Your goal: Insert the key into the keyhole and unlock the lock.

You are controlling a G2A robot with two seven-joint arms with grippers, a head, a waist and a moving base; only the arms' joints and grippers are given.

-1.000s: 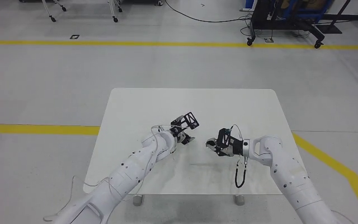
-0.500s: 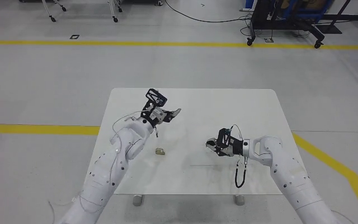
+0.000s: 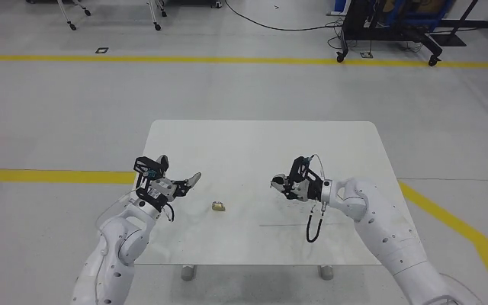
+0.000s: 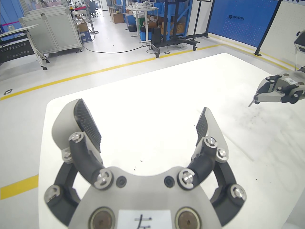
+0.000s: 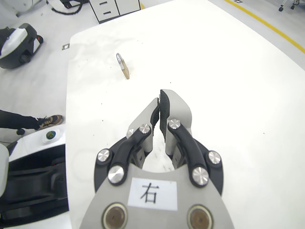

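Left gripper (image 3: 180, 169) hovers over the table's (image 3: 305, 137) left edge, fingers spread wide. The lock (image 3: 219, 206) lies on the table just right of it, untouched. Farther right is the right gripper (image 3: 276, 183), its fingers clenched on the key (image 4: 250, 103). A cable (image 3: 309, 229) loops beneath its wrist.

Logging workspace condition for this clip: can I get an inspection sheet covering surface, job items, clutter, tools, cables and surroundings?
surface: white table, few dark specks.
job's things: padlock lying loose between the arms; key tip protruding from right tool.
clutter: nothing seen.
tools: left tool open, empty; right tool shut on key.
cables: black loop at right wrist; floor cable.
surroundings: yellow floor lines, wheeled stand.
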